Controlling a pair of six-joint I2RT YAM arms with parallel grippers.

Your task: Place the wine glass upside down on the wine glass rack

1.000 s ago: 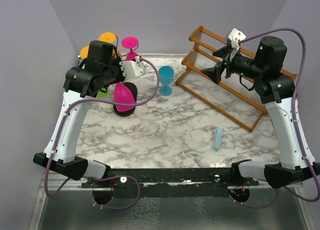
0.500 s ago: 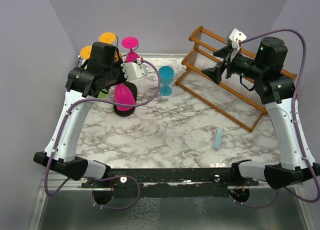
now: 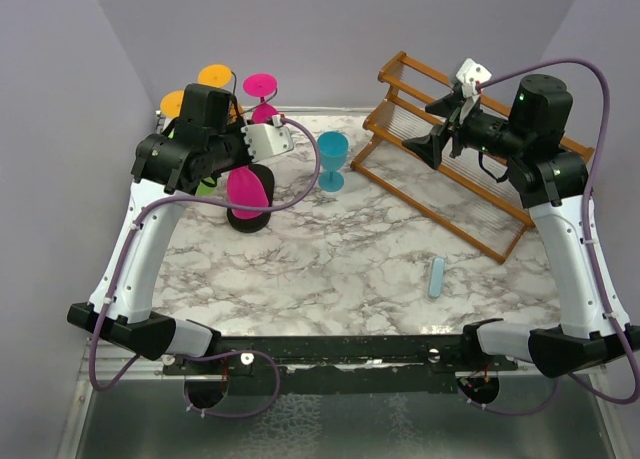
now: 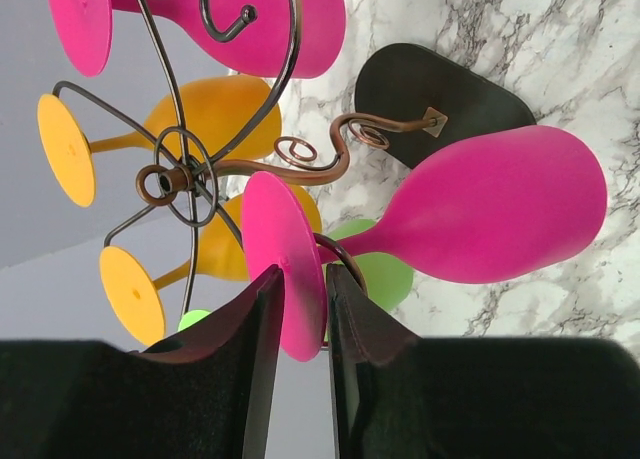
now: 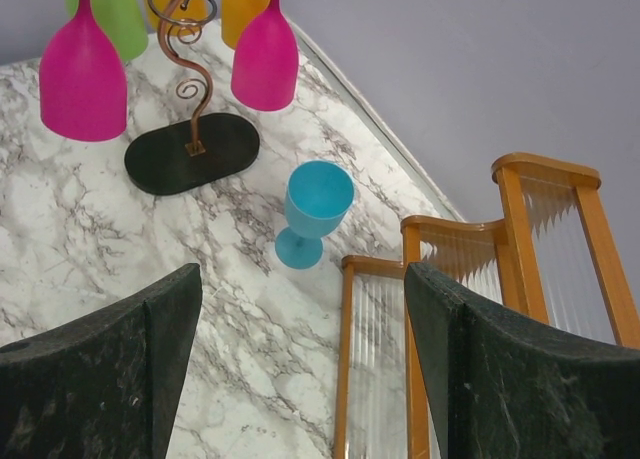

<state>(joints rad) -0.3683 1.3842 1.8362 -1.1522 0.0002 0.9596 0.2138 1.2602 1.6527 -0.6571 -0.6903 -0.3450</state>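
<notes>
My left gripper (image 4: 303, 279) sits slack astride the foot of the magenta wine glass (image 4: 490, 219), which the dark curled-wire rack (image 4: 400, 89) bears; right gripper (image 5: 302, 279) gapes empty

The top camera is overlooking the whole worktop (image 3: 350, 259); both wrist cameras are facing the wine glass rack (image 4: 410, 94), left closely, right from afar.

The left arm (image 3: 140, 249) and right arm (image 3: 565, 249) have white links, black joint housings and black bases on a dark rail (image 3: 340, 351) at the near edge. A purple cable (image 3: 300, 169) loops along each. White camera blocks (image 3: 262, 139) sit at the wrists. Green lights (image 3: 521, 95) glow on the right arm. The left hand (image 4: 302, 279) and right hand (image 5: 302, 271) have black fingers (image 5: 100, 379).
</notes>
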